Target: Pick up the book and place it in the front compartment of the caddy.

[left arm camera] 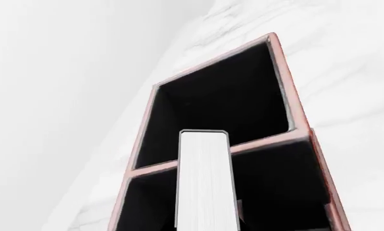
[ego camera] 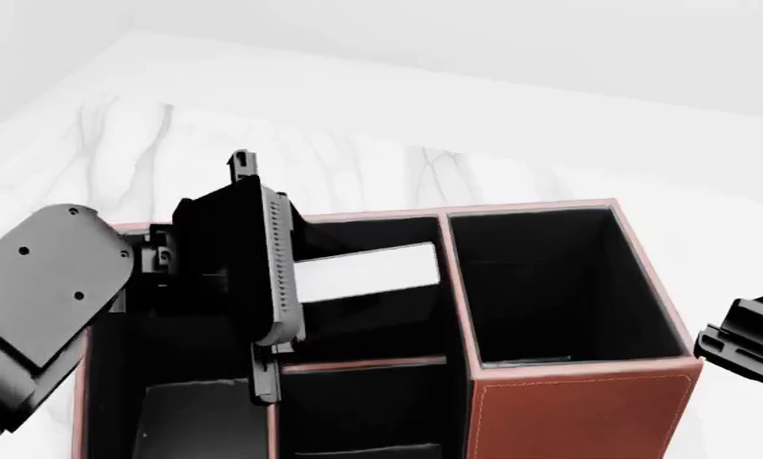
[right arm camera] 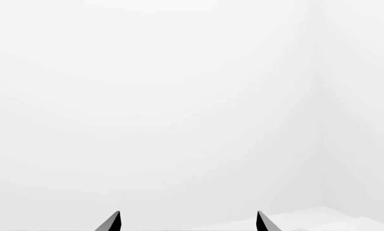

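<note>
white page edges mark the book (ego camera: 362, 275), which the left gripper (ego camera: 260, 277) holds over the caddy (ego camera: 567, 411). in the head view the book's long axis runs away from the gripper toward the robot's right, roughly level, its free end reaching out above the black-lined cells. in the left wrist view the book (left arm camera: 206, 180) shows as a pale strip seen edge-on, its far end lying over the pink-rimmed divider (left arm camera: 262, 143) that parts two squarish cells. whether it hangs above the front compartment (ego camera: 356, 406) or the cell behind cannot be told for sure.

much is hidden. the left arm and gripper body cover the caddy's left side and the gripped end of the book. the caddy's near edge is cut off at the bottom of the head view. the tall-walled cell (ego camera: 560, 287) sits at the caddy's right, its reddish-brown wall facing the camera. the caddy stands on a white marbled table (ego camera: 356, 153).

the left gripper is clamped on the book. the right gripper (right arm camera: 188, 222) shows two dark fingertips (right arm camera: 111, 222) standing well apart with nothing between them; in the head view only a part of it peeps in at the right edge, clear of the caddy.
</note>
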